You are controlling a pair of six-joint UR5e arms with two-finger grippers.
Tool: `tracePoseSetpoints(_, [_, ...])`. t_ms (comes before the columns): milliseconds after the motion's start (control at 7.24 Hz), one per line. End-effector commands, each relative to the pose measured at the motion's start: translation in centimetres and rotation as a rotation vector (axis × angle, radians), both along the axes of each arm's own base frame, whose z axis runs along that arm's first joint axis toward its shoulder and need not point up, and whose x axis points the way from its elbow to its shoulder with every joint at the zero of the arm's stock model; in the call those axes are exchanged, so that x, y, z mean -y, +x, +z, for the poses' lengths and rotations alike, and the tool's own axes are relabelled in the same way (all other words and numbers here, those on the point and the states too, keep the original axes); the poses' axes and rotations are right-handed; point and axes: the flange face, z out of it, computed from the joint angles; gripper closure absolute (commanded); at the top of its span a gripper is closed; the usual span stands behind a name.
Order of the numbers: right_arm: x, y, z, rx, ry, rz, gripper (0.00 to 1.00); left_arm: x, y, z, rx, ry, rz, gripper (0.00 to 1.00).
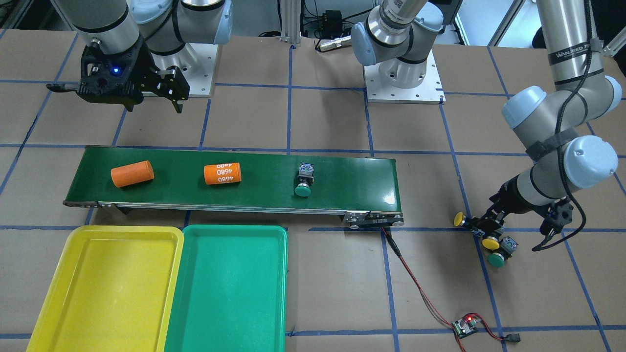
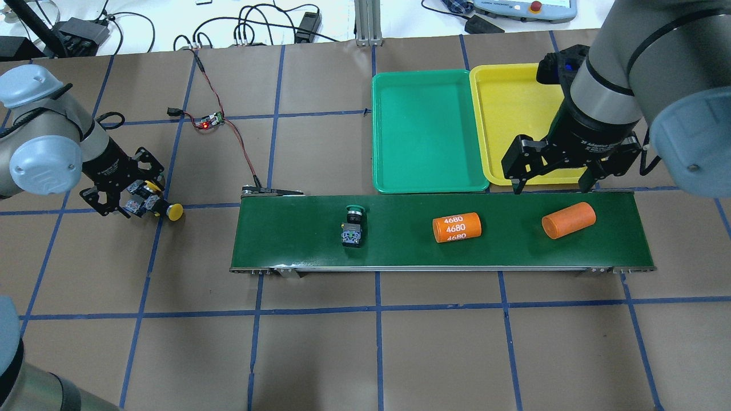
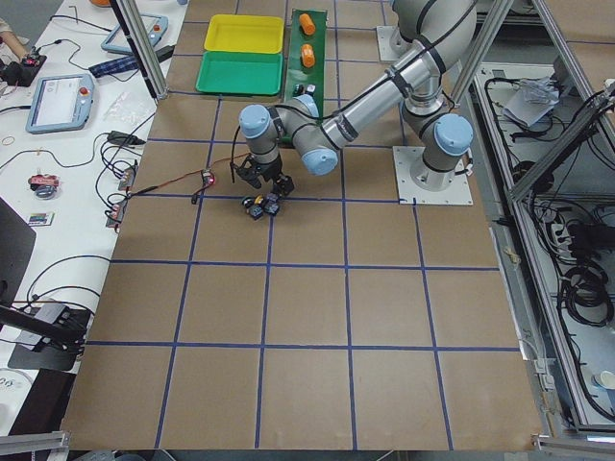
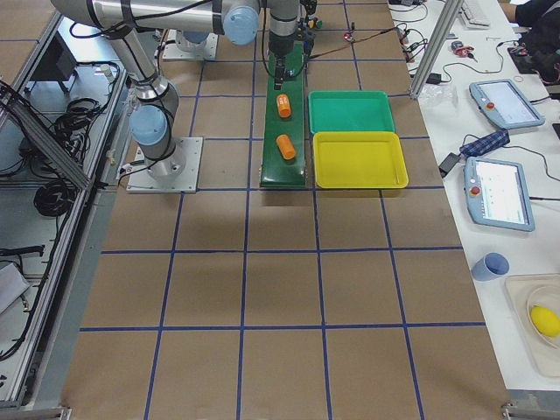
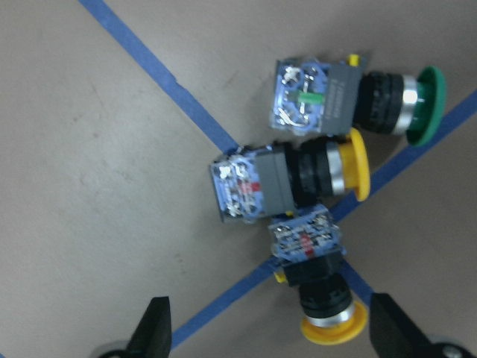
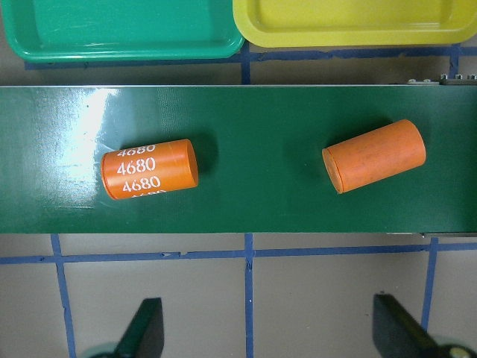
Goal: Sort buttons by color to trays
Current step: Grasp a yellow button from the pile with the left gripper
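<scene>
Under the spread left fingers, three buttons clustered, one green-capped

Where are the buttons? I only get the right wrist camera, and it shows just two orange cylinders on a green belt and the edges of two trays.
Observer: One green button lies on its side on that conveyor belt, beyond the numbered cylinder and outside your frame.
Operator: And the rest?
Observer: Three lie clustered on the table off the belt's end: a first yellow button, a second yellow button and a second green button.
Operator: Is anything holding them?
Observer: No. The left gripper hangs open over them, fingers either side of the second yellow button, with no grip that I can see.
</scene>
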Motion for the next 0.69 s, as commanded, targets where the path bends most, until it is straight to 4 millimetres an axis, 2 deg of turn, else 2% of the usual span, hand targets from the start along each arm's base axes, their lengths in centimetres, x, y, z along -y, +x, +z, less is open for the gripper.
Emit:
tracePoseSetpoints(0, [-0.2, 0.0, -0.9, 0.000, 0.017, -0.011, 0.00, -0.1, -0.4, -2.6, -0.014, 0.017, -0.026, 0.22])
tracePoseSetpoints(276, [0.6, 0.0, -1.0, 0.004, -0.019, -0.013, 0.00, -0.1, -0.3, -5.0, -0.009, -0.006, -0.053, 0.22])
tracePoseSetpoints(414, [1.1, 0.0, -1.5, 0.003, -0.009, -0.011, 0.00, 0.5, 0.0, -6.1, -0.008, -0.014, -0.059, 0.50])
tracePoseSetpoints(552, [1.2, 0.0, -1.4, 0.004, -0.021, -0.016, 0.00, 0.7, 0.1, -6.1, -0.014, -0.017, -0.121, 1.00])
